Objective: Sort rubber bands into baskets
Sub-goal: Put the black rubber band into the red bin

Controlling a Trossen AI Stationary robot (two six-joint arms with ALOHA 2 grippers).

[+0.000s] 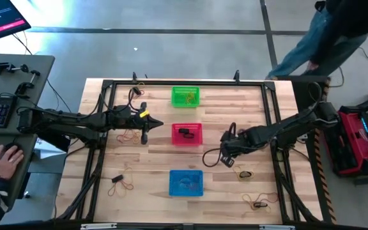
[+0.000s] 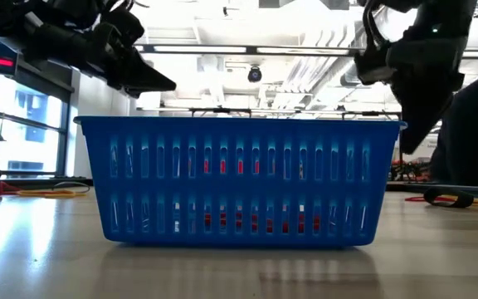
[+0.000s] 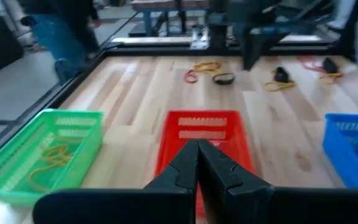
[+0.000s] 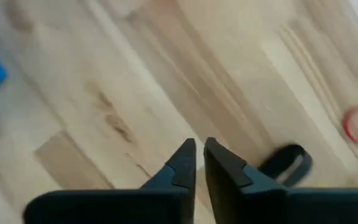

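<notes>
While baskets align centrally, bare wood flanks them.

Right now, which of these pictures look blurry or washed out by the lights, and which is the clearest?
Right wrist view: the wooden table is smeared, a black rubber band soft. Left wrist view: the red basket is fairly clear, the far background soft. Low view: bright ceiling lights leave the arms as silhouettes above the blue basket. High view: evenly lit, clearest.
</notes>
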